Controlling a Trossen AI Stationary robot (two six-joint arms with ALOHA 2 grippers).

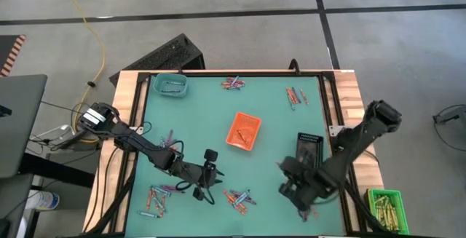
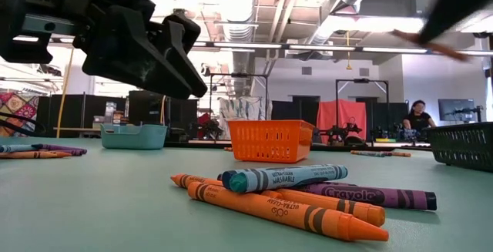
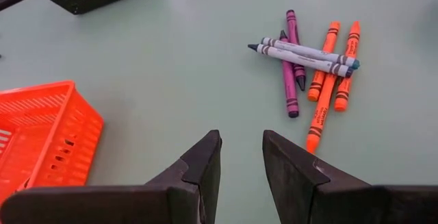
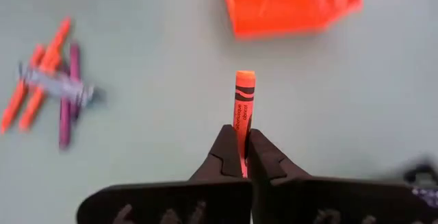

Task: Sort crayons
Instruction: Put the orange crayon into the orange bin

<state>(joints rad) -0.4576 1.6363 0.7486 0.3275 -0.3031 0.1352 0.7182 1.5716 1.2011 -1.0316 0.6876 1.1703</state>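
Crayons lie in loose piles on the green table: orange, blue-grey and purple ones in a near pile [image 1: 239, 198] [image 3: 308, 59] [image 2: 293, 194], others at the near left [image 1: 156, 198] and the far side [image 1: 233, 84] [image 1: 295, 96]. My left gripper [image 1: 215, 174] [image 3: 239, 162] is open and empty, just left of the near pile, above the table. My right gripper [image 1: 285, 171] [image 4: 243, 152] is shut on an orange crayon [image 4: 244, 104], on the near right of the orange tray [image 1: 244, 131]. My right gripper pinches the orange crayon by one end [image 4: 241, 142] between its two fingertips. The crayon lies along the fingers and sticks out ahead of them, toward the orange tray [image 4: 291, 5]. It is lifted clear of the table.
A teal tray [image 1: 170, 85] stands at the far left, a black tray [image 1: 309, 149] right of the orange tray, beside my right arm. A green tray [image 1: 384, 207] with yellow-olive sticks stands off the table's near right corner. Bare table lies between the piles.
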